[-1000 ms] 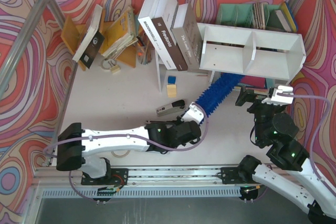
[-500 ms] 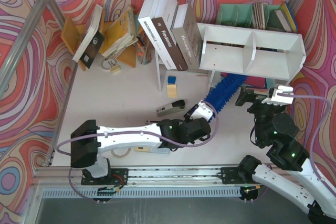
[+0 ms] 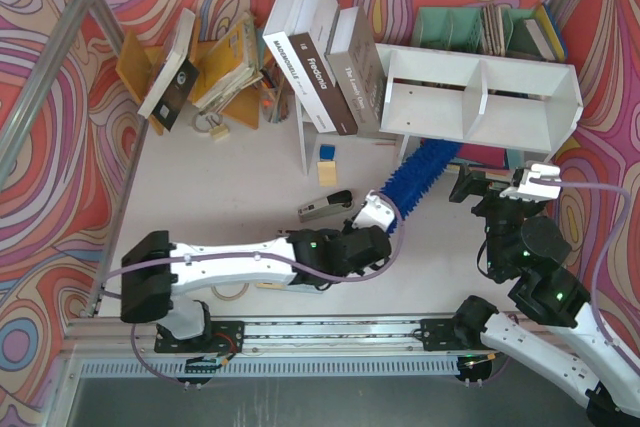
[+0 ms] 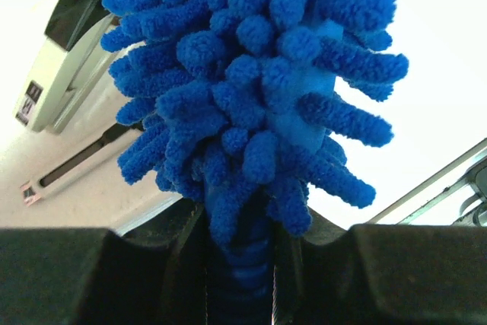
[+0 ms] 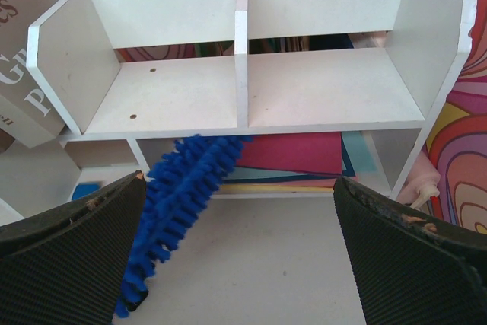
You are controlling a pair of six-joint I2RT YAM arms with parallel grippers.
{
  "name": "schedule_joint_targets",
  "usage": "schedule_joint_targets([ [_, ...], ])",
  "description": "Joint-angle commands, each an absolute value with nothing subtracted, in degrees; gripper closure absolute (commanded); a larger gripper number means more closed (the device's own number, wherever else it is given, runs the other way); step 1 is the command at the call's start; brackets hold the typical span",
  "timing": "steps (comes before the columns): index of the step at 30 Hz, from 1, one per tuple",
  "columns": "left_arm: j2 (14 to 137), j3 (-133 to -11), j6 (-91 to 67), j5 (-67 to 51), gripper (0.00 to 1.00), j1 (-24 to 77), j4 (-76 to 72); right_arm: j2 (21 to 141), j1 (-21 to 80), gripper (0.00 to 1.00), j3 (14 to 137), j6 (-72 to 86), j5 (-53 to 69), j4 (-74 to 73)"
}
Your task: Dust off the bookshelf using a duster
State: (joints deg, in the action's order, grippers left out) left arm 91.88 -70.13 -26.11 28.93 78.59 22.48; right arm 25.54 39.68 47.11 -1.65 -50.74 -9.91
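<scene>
The bright-blue fluffy duster (image 3: 418,175) slants from the table up into the lower tier of the white bookshelf (image 3: 480,97), under its left cubby. My left gripper (image 3: 378,212) is shut on the duster's near end. In the left wrist view the blue handle sits between the black jaws (image 4: 242,241) and the chenille head (image 4: 251,97) fills the frame. My right gripper (image 3: 500,182) is open and empty, in front of the shelf's right half. Its wrist view shows the shelf (image 5: 242,58), the duster (image 5: 179,203) at the left, and wide-open fingers (image 5: 240,249).
Large books (image 3: 320,57) lean against the shelf's left end. A teal file organiser (image 3: 480,27) stands behind it, and an orange rack with books (image 3: 225,67) is at the back left. A stapler (image 3: 325,205) lies near my left gripper. Coloured folders (image 5: 304,157) lie in the lower tier.
My left gripper pushed the duster right and deeper under the shelf, then drew it back a little to the left. The right arm has barely moved.
</scene>
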Motion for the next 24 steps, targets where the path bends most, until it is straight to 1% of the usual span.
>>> schedule_joint_targets([
  [1, 84.64, -65.79, -31.65, 34.08, 1.00, 78.44, 20.34, 25.57, 39.53, 0.01, 46.99, -1.61, -51.05, -9.18],
  [5, 82.39, -63.31, -33.29, 34.22, 1.00, 78.42, 20.32, 25.24, 39.55, 0.01, 46.97, -1.54, -51.19, -9.20],
  [8, 83.59, -64.41, -32.00, 32.71, 1.00, 78.47, 19.48, 25.01, 39.55, 0.01, 46.85, -1.49, -51.58, -9.32],
  [12, 88.65, -69.34, -29.18, 29.49, 1.00, 78.44, 17.54, 25.04, 39.62, 0.01, 46.80, -1.57, -51.67, -9.17],
  [19, 98.58, -80.58, -25.45, 26.56, 1.00, 78.42, 19.43, 25.73, 39.53, 0.01, 46.76, -1.66, -51.71, -9.20],
  [21, 98.34, -80.52, -25.97, 26.96, 1.00, 78.42, 19.90, 25.65, 39.50, 0.01, 46.76, -1.67, -51.85, -9.36],
  [24, 94.74, -76.90, -27.45, 28.94, 1.00, 78.47, 19.82, 25.42, 39.55, 0.01, 46.67, -1.57, -51.75, -9.31],
])
